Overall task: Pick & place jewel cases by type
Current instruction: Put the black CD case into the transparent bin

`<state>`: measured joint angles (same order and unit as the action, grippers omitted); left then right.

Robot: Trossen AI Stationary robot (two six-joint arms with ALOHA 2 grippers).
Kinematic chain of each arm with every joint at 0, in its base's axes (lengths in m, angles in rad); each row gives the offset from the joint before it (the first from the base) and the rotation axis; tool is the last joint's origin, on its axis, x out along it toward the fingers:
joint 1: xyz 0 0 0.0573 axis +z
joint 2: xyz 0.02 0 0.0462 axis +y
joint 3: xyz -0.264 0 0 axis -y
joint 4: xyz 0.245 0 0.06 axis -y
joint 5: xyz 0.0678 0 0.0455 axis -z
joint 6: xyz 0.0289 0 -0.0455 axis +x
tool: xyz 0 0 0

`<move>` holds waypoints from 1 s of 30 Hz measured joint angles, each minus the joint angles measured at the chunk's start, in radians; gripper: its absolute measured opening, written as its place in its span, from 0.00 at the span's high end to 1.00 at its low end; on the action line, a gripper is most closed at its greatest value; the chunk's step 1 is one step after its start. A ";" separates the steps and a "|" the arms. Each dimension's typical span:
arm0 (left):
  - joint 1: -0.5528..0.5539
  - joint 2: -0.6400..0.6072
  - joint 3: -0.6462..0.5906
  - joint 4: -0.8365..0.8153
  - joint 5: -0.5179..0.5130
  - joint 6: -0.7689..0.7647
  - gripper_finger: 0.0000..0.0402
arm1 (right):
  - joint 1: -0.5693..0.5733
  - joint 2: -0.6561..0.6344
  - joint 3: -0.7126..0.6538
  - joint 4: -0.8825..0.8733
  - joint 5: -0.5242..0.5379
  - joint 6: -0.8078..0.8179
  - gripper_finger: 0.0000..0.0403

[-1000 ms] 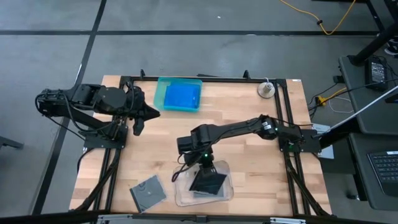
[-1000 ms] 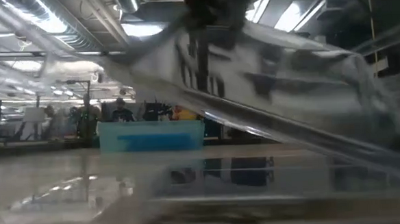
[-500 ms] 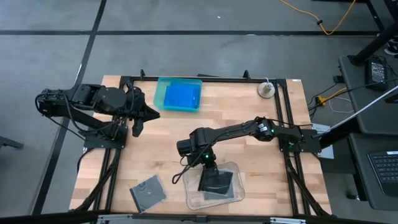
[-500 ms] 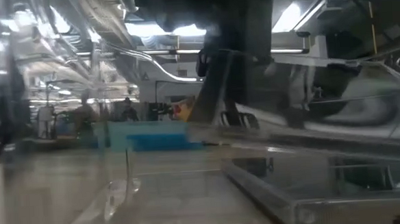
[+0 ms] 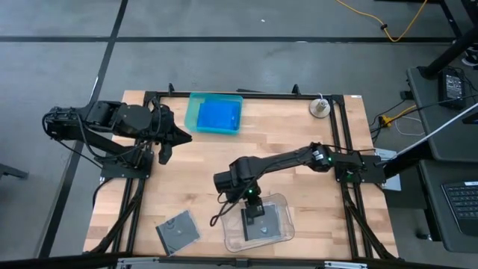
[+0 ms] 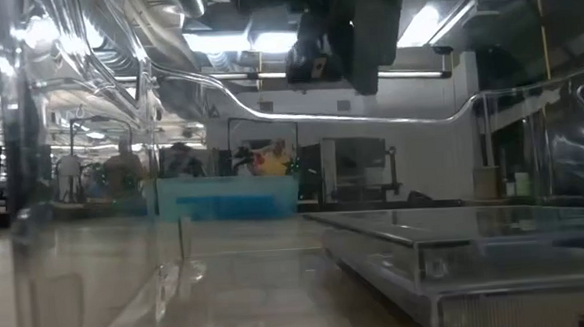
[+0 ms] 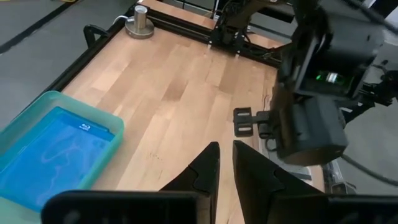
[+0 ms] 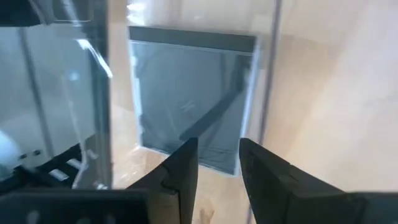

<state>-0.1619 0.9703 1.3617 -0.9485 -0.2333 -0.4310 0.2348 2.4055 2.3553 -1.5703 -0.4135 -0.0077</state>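
A dark jewel case with a clear cover (image 5: 263,223) (image 8: 186,93) lies flat in the clear rounded tray (image 5: 231,235) near the table's near edge. My right gripper (image 5: 252,200) (image 8: 217,155) hangs open above the case in the tray; the low view shows it (image 6: 341,41) raised over the case (image 6: 447,250). A second dark case (image 5: 178,230) lies flat on the wood to the tray's left. A blue case (image 5: 219,116) rests in the teal tray (image 5: 193,112) at the far edge. My left gripper (image 5: 170,138) (image 7: 225,158) waits shut at the table's left.
A round metal weight (image 5: 320,108) with a cord sits at the far right corner. Black frame rails (image 5: 149,187) run along the table's sides. Bare wood (image 5: 299,149) lies between the teal tray and the clear tray.
The dark case hung tilted below my right gripper over the clear tray and now lies flat inside it. The clear tray has slid a little toward the table's right. My right gripper has let go of the case.
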 joint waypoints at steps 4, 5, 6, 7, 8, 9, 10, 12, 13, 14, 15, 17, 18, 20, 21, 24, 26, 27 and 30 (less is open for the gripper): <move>0.000 0.000 0.000 -0.005 0.001 -0.003 0.91 | 0.007 -0.039 0.000 0.000 0.124 0.033 0.70; 0.000 0.000 0.000 -0.016 0.005 -0.012 0.91 | 0.008 -0.052 0.000 0.000 0.162 0.049 0.70; 0.000 0.000 0.000 -0.035 0.014 -0.026 0.92 | 0.008 -0.066 0.000 0.000 0.201 0.058 0.70; -0.002 0.000 0.000 -0.058 0.020 -0.046 0.92 | 0.008 -0.086 0.000 0.000 0.240 0.068 0.70; -0.011 0.000 -0.002 -0.081 0.024 -0.073 0.92 | 0.008 -0.109 0.000 0.000 0.285 0.084 0.70; -0.027 -0.001 -0.014 -0.093 0.028 -0.104 0.91 | 0.008 -0.133 0.000 0.000 0.336 0.101 0.70; -0.049 -0.001 -0.032 -0.096 0.034 -0.135 0.91 | 0.011 -0.159 0.000 0.000 0.391 0.117 0.70; -0.108 0.001 -0.085 -0.086 0.041 -0.200 0.91 | 0.018 -0.213 0.000 0.001 0.533 0.161 0.70; -0.144 0.003 -0.120 -0.074 0.042 -0.238 0.91 | 0.021 -0.240 0.000 0.005 0.606 0.182 0.70; -0.180 0.006 -0.160 -0.051 0.040 -0.278 0.91 | 0.025 -0.269 0.000 0.013 0.678 0.204 0.70; -0.215 0.010 -0.199 -0.023 0.032 -0.321 0.92 | 0.030 -0.298 -0.004 0.022 0.746 0.223 0.70; -0.285 0.021 -0.285 0.041 0.010 -0.406 0.92 | 0.033 -0.363 -0.025 0.046 0.859 0.254 0.70; -0.319 0.030 -0.329 0.080 -0.002 -0.448 0.92 | 0.034 -0.389 -0.042 0.055 0.902 0.267 0.70; -0.380 0.054 -0.412 0.164 -0.012 -0.527 0.92 | 0.032 -0.454 -0.102 0.093 0.940 0.269 0.70; -0.410 0.069 -0.451 0.207 -0.012 -0.564 0.92 | 0.029 -0.487 -0.146 0.119 0.946 0.265 0.70; -0.502 0.131 -0.545 0.335 -0.005 -0.659 0.92 | 0.018 -0.613 -0.340 0.250 0.940 0.238 0.70; -0.559 0.180 -0.580 0.412 -0.003 -0.701 0.92 | 0.014 -0.713 -0.509 0.362 0.923 0.212 0.70; -0.584 0.203 -0.590 0.440 -0.004 -0.721 0.92 | 0.011 -0.764 -0.596 0.429 0.913 0.204 0.70; -0.648 0.275 -0.599 0.488 -0.029 -0.777 0.92 | 0.004 -0.917 -0.843 0.635 0.869 0.186 0.70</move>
<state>-0.8099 1.2448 0.7628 -0.4610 -0.2622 -1.2081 0.2392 1.4889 1.5126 -0.9352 0.4552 0.1780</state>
